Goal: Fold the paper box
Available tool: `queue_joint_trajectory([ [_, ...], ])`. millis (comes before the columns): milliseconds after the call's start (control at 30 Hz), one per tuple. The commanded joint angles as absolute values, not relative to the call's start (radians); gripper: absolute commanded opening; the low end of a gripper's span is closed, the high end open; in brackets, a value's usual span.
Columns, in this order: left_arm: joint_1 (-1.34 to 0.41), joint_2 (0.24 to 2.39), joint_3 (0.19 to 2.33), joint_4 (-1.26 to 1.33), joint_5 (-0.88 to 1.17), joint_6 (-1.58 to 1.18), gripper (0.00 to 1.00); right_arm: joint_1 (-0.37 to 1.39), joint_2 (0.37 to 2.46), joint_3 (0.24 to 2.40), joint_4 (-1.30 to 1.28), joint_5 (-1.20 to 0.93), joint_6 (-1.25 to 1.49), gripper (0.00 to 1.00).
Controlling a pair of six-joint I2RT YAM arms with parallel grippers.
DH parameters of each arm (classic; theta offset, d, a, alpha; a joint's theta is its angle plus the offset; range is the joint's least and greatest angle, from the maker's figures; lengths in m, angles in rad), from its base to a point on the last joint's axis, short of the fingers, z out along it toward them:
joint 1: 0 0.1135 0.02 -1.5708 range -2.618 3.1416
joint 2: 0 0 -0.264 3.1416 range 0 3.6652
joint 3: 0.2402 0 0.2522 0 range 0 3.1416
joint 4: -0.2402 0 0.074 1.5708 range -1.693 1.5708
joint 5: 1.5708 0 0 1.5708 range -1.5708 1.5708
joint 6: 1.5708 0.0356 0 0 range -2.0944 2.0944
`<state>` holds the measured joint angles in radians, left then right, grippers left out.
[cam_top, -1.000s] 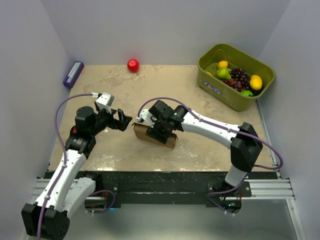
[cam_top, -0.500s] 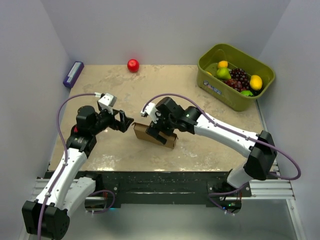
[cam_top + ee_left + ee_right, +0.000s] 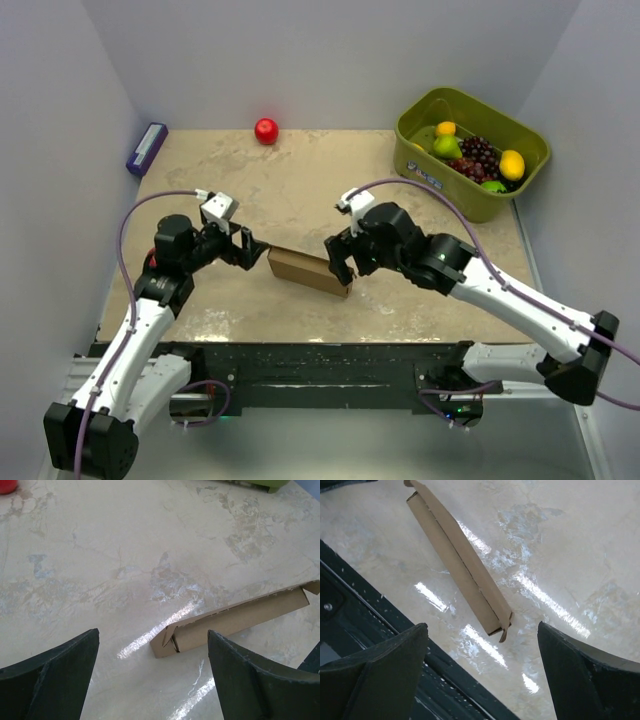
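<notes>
Here the paper box [image 3: 308, 271] lies on the table [image 3: 300, 185], a little toward the near edge and about midway across, with one gripper at each of its ends. It is folded into a long, low brown strip and rests at a slant in the top view, its left end farther from the arms than its right end. The left gripper [image 3: 252, 250] sits just beside the left end with its jaws spread wide and nothing between them. In the left wrist view its two dark fingers [image 3: 55, 680] frame bare tabletop, and the box's near end, with a small flap showing in the opening, lies just ahead of them and clear of both. The right gripper [image 3: 343, 262] hangs over the right end, equally wide apart and gripping nothing. In the right wrist view its fingers [image 3: 580, 675] stand well to either side, and the box runs diagonally from upper left toward the middle, close to the table's black front rail, with a small tab sticking out at its nearer end. At the far right corner stands an olive-green bin [image 3: 447, 192] holding fruit. A red ball-like thing [image 3: 266, 130] rests at the far edge, and a purple object [image 3: 146, 148] lies at the far left.
</notes>
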<state>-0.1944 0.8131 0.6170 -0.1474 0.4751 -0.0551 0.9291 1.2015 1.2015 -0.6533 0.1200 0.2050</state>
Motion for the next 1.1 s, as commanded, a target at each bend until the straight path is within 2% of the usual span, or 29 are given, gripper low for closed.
queue_joint_trajectory([
  [0, -0.215, 0.821, 0.610, -0.150, 0.465, -0.021, 0.90, 0.928, 1.106, 1.086, -0.672, 0.235, 0.468, 0.88],
  [67, -0.219, 0.842, 0.620, -0.159, 0.448, -0.023, 0.88, 0.928, 1.069, 1.042, -0.683, 0.248, 0.544, 0.82],
  [167, -0.222, 0.856, 0.623, -0.161, 0.452, -0.025, 0.85, 0.934, 1.039, 0.987, -0.672, 0.244, 0.595, 0.78],
  [433, -0.241, 0.880, 0.624, -0.161, 0.446, -0.031, 0.78, 0.951, 1.054, 0.946, -0.617, 0.287, 0.633, 0.72],
  [600, -0.262, 0.903, 0.624, -0.161, 0.448, -0.037, 0.75, 0.953, 1.057, 0.948, -0.600, 0.345, 0.641, 0.63],
  [967, -0.299, 0.942, 0.630, -0.175, 0.410, -0.049, 0.71, 0.954, 1.109, 0.931, -0.525, 0.344, 0.629, 0.56],
  [1067, -0.304, 0.956, 0.632, -0.176, 0.413, -0.052, 0.69, 0.953, 1.132, 0.936, -0.519, 0.342, 0.627, 0.52],
])
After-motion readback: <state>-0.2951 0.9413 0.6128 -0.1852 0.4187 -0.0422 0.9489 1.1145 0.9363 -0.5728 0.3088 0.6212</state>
